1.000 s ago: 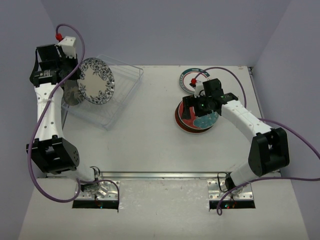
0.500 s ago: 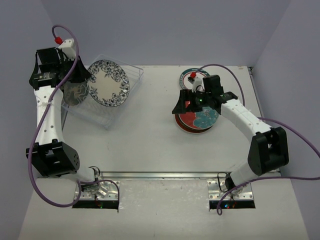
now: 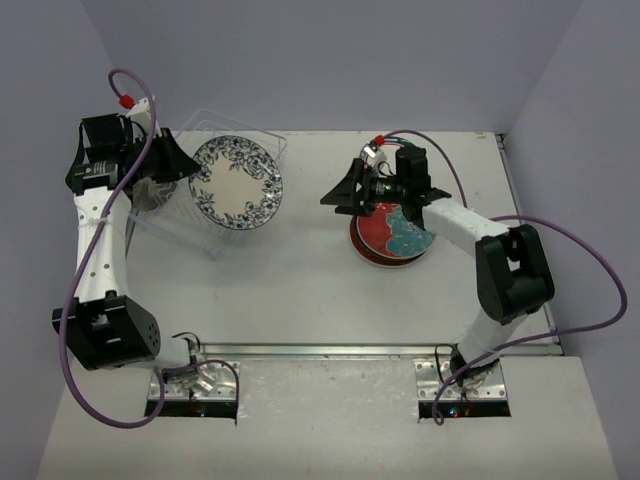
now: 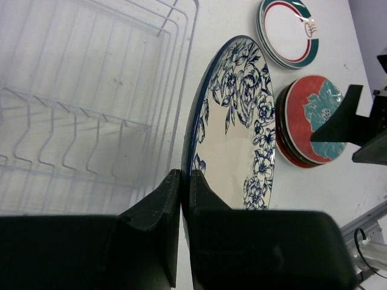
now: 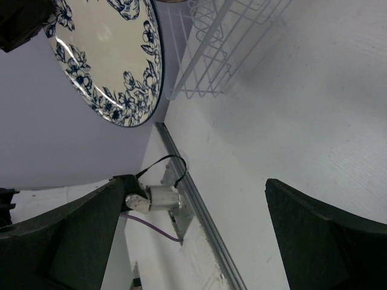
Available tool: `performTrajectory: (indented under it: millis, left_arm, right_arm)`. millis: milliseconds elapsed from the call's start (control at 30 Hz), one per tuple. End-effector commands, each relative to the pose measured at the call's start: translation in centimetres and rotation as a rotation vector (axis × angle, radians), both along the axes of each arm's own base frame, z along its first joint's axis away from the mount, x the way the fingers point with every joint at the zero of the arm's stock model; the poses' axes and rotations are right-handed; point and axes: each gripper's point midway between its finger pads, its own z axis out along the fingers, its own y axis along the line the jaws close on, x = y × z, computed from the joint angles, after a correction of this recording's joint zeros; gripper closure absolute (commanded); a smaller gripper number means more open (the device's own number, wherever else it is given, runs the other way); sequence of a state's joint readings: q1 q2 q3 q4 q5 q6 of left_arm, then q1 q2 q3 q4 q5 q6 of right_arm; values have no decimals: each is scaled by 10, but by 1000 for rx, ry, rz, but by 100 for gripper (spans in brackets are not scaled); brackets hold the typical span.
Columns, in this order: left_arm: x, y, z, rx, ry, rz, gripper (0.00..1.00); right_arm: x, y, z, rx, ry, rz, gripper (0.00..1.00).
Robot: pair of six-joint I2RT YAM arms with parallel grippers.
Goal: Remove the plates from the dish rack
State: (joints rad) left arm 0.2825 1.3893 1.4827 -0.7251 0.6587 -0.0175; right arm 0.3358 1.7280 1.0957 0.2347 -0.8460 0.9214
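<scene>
My left gripper (image 3: 178, 160) is shut on the rim of a white plate with blue flowers (image 3: 237, 182), held on edge over the right side of the clear dish rack (image 3: 205, 232). In the left wrist view the fingers (image 4: 172, 184) pinch the rim of that plate (image 4: 236, 127). Another dark plate (image 3: 148, 195) stands in the rack, partly behind the left arm. My right gripper (image 3: 340, 190) is open and empty, pointing left toward the held plate, just left of a stack of plates topped by a red and teal one (image 3: 392, 235).
A white plate with a teal-red ring (image 4: 287, 30) lies at the back beyond the stack (image 4: 308, 118). The right wrist view shows the floral plate (image 5: 103, 54), the rack's wire ribs (image 5: 211, 54) and the table's front rail (image 5: 193, 199).
The left gripper has carried the floral plate rightward, out over the rack's right edge. The right gripper has swung from above the stack to point left toward that plate.
</scene>
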Motion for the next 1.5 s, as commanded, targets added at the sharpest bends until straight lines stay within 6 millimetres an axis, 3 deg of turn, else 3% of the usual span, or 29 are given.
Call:
performTrajectory:
  millis: [0, 400, 500, 600, 633, 667, 733, 800, 867, 1033, 1067, 1100, 1200, 1400, 1467]
  left_arm:
    - [-15, -26, 52, -76, -181, -98, 100]
    - [-39, -47, 34, -166, -124, -189, 100]
    - [-44, -51, 26, -188, -102, -205, 100]
    - [-49, -57, 21, -209, -90, -228, 100]
    - [-51, -58, 21, -213, -88, -232, 100]
    - [-51, -59, 20, -214, -85, -235, 100]
    - [-52, -60, 18, -219, -80, -240, 100]
    - [-52, -60, 17, -210, -80, -236, 100]
    - [-52, -57, 14, -199, -68, -224, 95]
    - [-47, -47, 8, -142, -57, -164, 8]
    - [-46, -44, 8, -130, -59, -149, 1]
    - [-44, -42, 9, -119, -63, -134, 0]
    - [-39, -35, 13, -86, -82, -104, 0]
    - [-35, -35, 17, -82, -114, -112, 0]
    - [-32, -37, 17, -95, -114, -117, 0]
  right_arm:
    - [0, 36, 29, 157, -34, 58, 1]
    - [-5, 108, 41, 226, -35, 162, 1]
    - [-6, 118, 53, 264, -77, 159, 9]
    - [-2, 120, 59, 285, -72, 142, 36]
    - [-1, 120, 61, 292, -76, 141, 50]
    - [-1, 120, 62, 295, -77, 141, 51]
    - [-7, 118, 63, 293, -76, 156, 89]
    - [-13, 110, 62, 281, -77, 158, 100]
    - [-14, 98, 60, 267, -76, 142, 100]
    - [-21, 29, 54, 194, -83, 64, 100]
    - [-21, 15, 52, 176, -82, 47, 100]
    - [-29, 0, 56, 153, -133, 45, 100]
    - [-27, -60, 48, 17, -210, -53, 100]
    - [-36, -167, 10, -174, -180, -263, 100]
    - [-37, -187, 1, -207, -170, -293, 100]
